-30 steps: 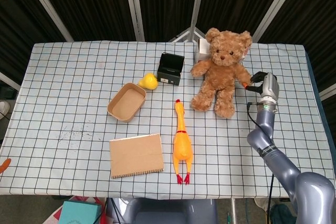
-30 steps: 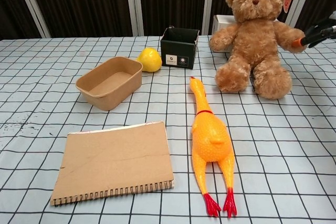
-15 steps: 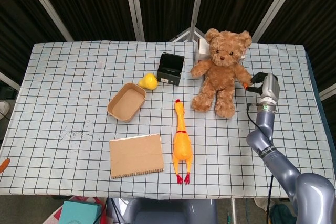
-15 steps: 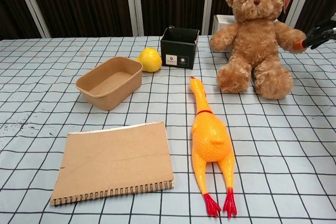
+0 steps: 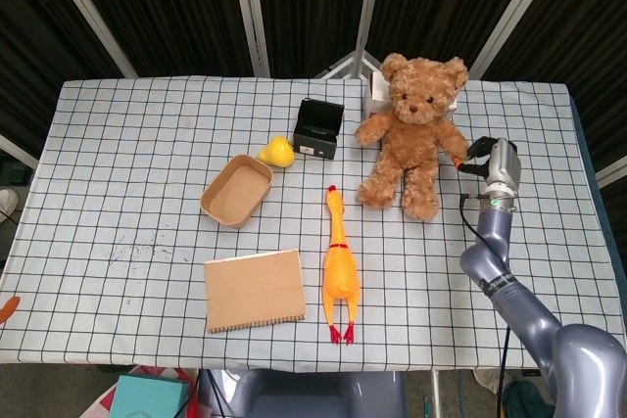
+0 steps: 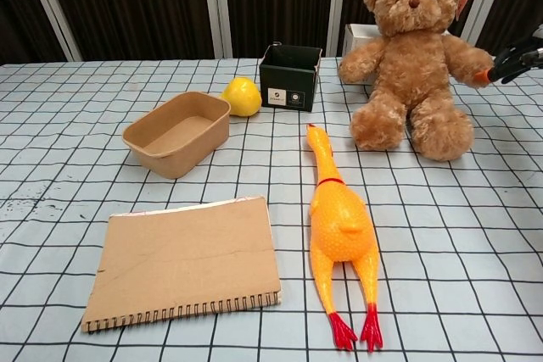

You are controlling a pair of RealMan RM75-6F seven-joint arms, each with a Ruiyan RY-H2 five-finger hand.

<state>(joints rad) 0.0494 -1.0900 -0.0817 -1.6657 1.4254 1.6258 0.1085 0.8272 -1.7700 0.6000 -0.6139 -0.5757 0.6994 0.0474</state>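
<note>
Here the checked tabletop (image 5: 127, 144) fills most of the head view. Upper right of centre sits the brown teddy bear (image 5: 416, 134), upright, legs forward, with a white box (image 5: 373, 97) just behind it. At the right edge the right robot hand (image 5: 487, 152) hangs just beside the bear's outstretched paw; in the chest view its dark fingertips (image 6: 509, 55) show at the far right, close to that paw, but whether they touch it, or how far apart they are, I cannot tell. The left robot hand shows in neither view. Lower centre lies a cardboard-covered spiral notebook (image 5: 254, 290), beside it a rubber chicken (image 5: 339, 271). Up-left come a brown paper tray (image 5: 236, 190), a black box (image 5: 319, 128) and a yellow pear (image 5: 277, 152).
</note>
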